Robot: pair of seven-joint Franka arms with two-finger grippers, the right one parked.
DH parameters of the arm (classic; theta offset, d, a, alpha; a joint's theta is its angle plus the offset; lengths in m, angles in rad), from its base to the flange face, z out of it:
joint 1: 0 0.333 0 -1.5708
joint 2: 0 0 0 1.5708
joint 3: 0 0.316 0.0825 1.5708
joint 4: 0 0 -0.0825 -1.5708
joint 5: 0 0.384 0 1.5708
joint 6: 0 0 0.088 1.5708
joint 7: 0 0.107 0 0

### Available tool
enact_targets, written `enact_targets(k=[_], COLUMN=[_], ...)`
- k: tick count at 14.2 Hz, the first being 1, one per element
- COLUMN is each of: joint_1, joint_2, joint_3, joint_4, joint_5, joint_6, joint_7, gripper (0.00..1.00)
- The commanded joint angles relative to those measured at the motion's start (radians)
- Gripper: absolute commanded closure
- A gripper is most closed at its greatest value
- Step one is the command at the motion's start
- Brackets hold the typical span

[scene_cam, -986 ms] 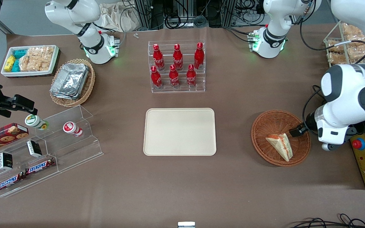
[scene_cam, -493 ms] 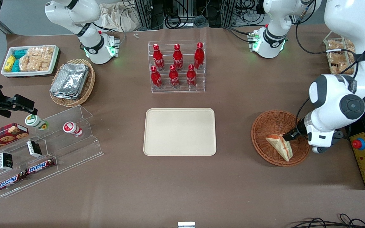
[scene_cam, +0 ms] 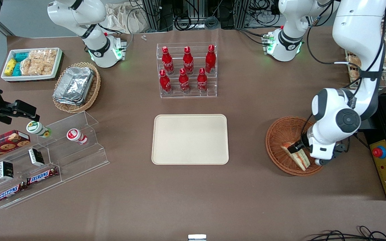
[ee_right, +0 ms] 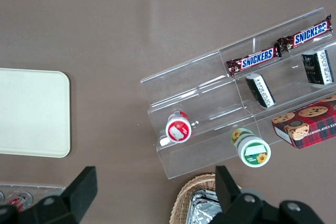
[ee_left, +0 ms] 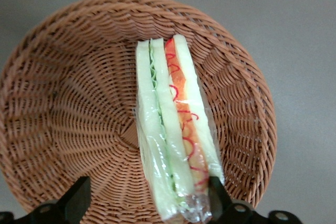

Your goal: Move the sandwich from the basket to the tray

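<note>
Your gripper [ee_left: 149, 203]: fingers spread wide, low over the basket [scene_cam: 276, 140], straddling the sandwich [ee_left: 173, 129]. Sandwich: lay in the basket on edge. Tray [scene_cam: 190, 139]: well apart, toward the parked arm.

Gripper [ee_left: 147, 203] over basket [ee_left: 63, 103]: only two dark fingertips [ee_left: 79, 198] in left wrist view, rest cut off by frame edge; fingers wide apart.
Sandwich [ee_left: 173, 135] end nearest gripper runs to frame edge, tip cut off there.
Basket rim nearest gripper cut off by same edge.
Front view: gripper [scene_cam: 297, 148] mostly hidden under white wrist housing; finger gap not discernible there.
Arm covers basket [scene_cam: 281, 134] rim on working arm's side.
Sandwich [scene_cam: 301, 158] partly hidden beneath gripper.
</note>
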Motion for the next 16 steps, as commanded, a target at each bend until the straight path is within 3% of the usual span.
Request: enact_targets(k=[1, 3, 8, 16], joint_1=[-0.001, 0.0, 0.007, 0.01], joint_2=[-0.003, -0.006, -0.05, -0.136], joint_3=[0.001, 0.001, 0.004, -0.001], joint_4=[-0.038, -0.044, -0.003, 0.316], joint_5=[0.028, 0.063, 0.063, 0.043], joint_6=[0.032, 0.034, 0.009, -0.461], joint_7=[-0.028, -0.028, -0.014, 0.242], gripper=[0.0, 0.0, 0.0, 0.0])
